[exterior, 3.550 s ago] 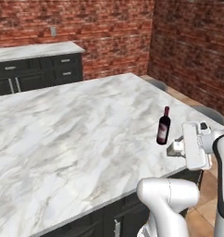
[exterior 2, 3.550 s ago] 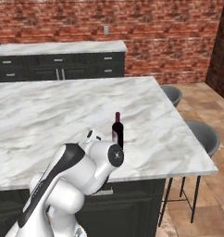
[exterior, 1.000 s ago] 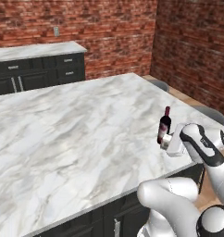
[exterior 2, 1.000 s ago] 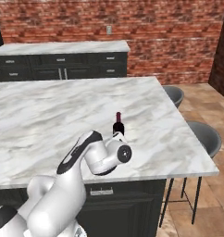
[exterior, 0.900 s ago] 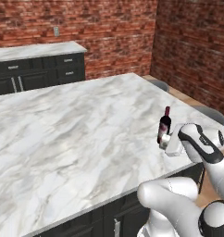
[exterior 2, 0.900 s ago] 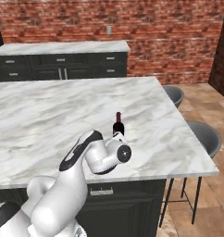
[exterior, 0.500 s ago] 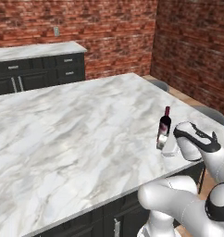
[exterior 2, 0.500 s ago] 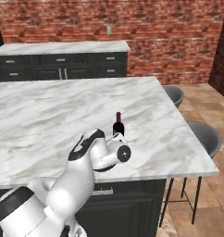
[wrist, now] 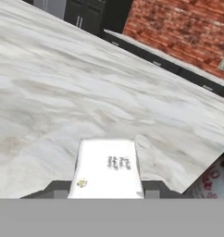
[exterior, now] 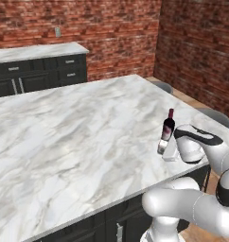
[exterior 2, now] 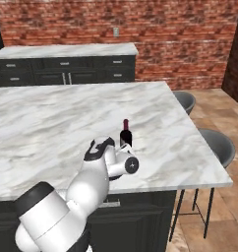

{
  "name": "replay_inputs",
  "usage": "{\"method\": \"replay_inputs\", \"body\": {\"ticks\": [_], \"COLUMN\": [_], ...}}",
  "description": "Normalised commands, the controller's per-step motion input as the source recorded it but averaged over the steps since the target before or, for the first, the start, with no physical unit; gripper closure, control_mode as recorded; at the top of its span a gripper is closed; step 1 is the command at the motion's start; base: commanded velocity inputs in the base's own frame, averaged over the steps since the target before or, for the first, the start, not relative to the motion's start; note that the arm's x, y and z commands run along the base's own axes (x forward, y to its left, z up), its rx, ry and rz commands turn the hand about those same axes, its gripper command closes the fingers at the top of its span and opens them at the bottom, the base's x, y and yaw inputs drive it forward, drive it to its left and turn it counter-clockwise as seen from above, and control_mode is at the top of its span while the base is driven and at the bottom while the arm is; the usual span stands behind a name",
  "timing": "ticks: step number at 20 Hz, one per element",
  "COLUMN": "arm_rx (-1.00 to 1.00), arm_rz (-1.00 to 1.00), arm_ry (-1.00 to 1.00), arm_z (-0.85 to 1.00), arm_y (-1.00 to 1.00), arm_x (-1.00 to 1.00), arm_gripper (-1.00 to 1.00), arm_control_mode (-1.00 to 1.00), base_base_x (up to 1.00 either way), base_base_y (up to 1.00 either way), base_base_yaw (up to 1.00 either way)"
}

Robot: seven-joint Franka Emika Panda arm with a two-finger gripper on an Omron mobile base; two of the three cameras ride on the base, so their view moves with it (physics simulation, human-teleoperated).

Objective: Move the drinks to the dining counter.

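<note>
A dark wine bottle with a red cap stands upright near the right edge of the dining counter, a broad white marble island. My gripper reaches it from the counter's edge and is shut on a small white printed item beside it. From the other side the wine bottle rises just above the gripper. In the hand view the white printed item sits between the two grey fingers, with the dining counter stretching beyond it.
A narrower marble counter with dark drawers runs along the brick back wall. Two grey stools stand at the island's right side, over a tiled floor.
The bottle stays where it was, but the hand has moved. The arm's forearm and elbow have swung around behind the hand.
</note>
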Motion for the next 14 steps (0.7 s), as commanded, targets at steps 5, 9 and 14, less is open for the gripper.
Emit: {"method": "replay_inputs", "body": {"ticks": [5,9,14], "arm_rx": [0.0,0.0,0.0], "arm_rz": [0.0,0.0,0.0], "arm_ry": [0.0,0.0,0.0], "arm_z": [-0.25,-0.21,-0.01], "arm_y": [0.0,0.0,0.0], "arm_x": [0.15,0.09,-0.05], "arm_gripper": [-1.0,-1.0,-1.0], "arm_control_mode": [-1.0,-1.0,-1.0], "base_base_x": [0.0,0.0,0.0], "base_base_y": [0.0,0.0,0.0], "base_base_yaw": [0.0,0.0,0.0]}}
